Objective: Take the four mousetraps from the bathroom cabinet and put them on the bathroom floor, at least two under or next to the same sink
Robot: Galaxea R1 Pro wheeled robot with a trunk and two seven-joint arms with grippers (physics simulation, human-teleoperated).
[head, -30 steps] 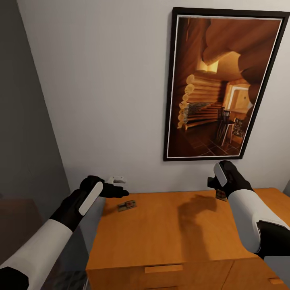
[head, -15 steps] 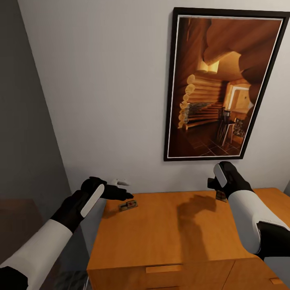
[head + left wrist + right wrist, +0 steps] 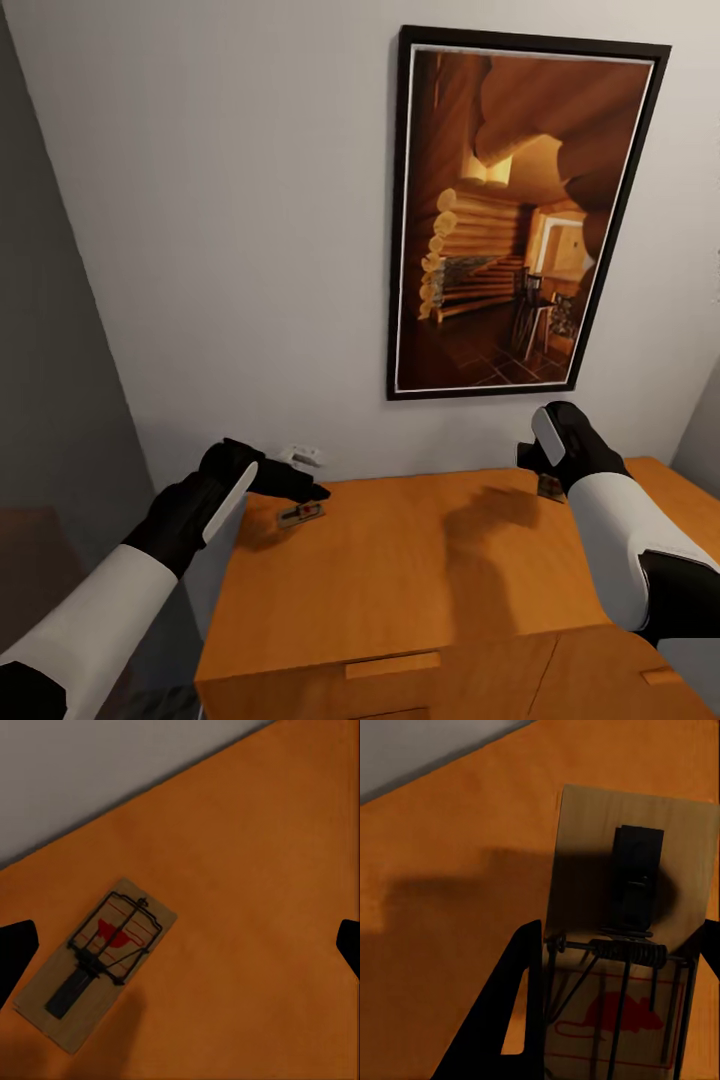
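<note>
One mousetrap (image 3: 300,514) (image 3: 97,960), a small wooden slab with a wire spring and a red mark, lies flat near the back left corner of the orange-brown cabinet (image 3: 420,580). My left gripper (image 3: 305,490) (image 3: 180,949) hovers just above it, open, with the trap off to one side of the gap between the fingertips (image 3: 15,952). My right gripper (image 3: 545,478) (image 3: 619,979) is shut on a second mousetrap (image 3: 550,488) (image 3: 630,907), held above the cabinet's back right part with a finger on each long edge. The bathroom floor is out of view.
The cabinet stands against a white wall with a large framed cabin picture (image 3: 520,215) above it. A grey wall (image 3: 50,350) closes the left side. Drawer handles (image 3: 392,664) run along the cabinet front.
The camera has shifted, so the cabinet and picture slid left in view. My left gripper has edged lower, further to the right of the lying mousetrap. The right gripper keeps its trap held still.
</note>
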